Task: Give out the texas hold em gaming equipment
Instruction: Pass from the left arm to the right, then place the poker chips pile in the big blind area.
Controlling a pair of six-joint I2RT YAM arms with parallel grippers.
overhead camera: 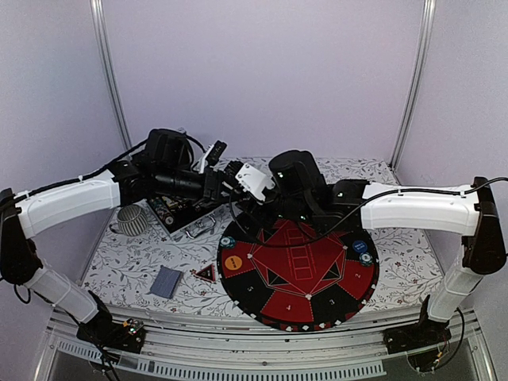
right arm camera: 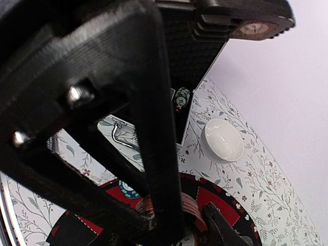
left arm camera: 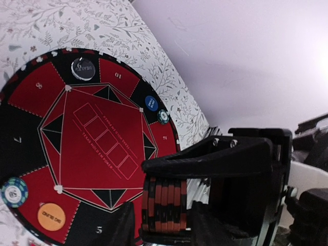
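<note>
Red-and-black striped-edge poker chips form a short chip stack [left arm camera: 166, 205], seen edge-on at the bottom centre of the left wrist view. The left claw [left arm camera: 154, 202] is narrowed around it: one black finger lies along the top of the chip rims and the other along the bottom, and the stack fills the gap between them. The right claw [right arm camera: 184, 220] meets the same stack at the bottom of its own view, part closed, with a finger against each flat end. In the top view both arms come together over the upper left edge of the big round red-and-black felt mat [left arm camera: 97, 133], and the stack itself is hidden there.

White lettering at the mat's centre reads "TEXAS HOLD'EM POKER". The numbers 10, 8, 7 and 5 mark its rim sections. An orange round button disc [left arm camera: 51, 216] at lower left reads "BIG BLIND". The writing on the blue round button disc [left arm camera: 151, 102] is too small to read. Green-and-white striped chips [left arm camera: 14, 191] lie on the rim beside each disc. A pile of grey-blue playing cards [overhead camera: 167, 281] rests on the floral-patterned surface [overhead camera: 127, 262], left of the mat, below the open black-lined silver case [overhead camera: 181, 213].
</note>
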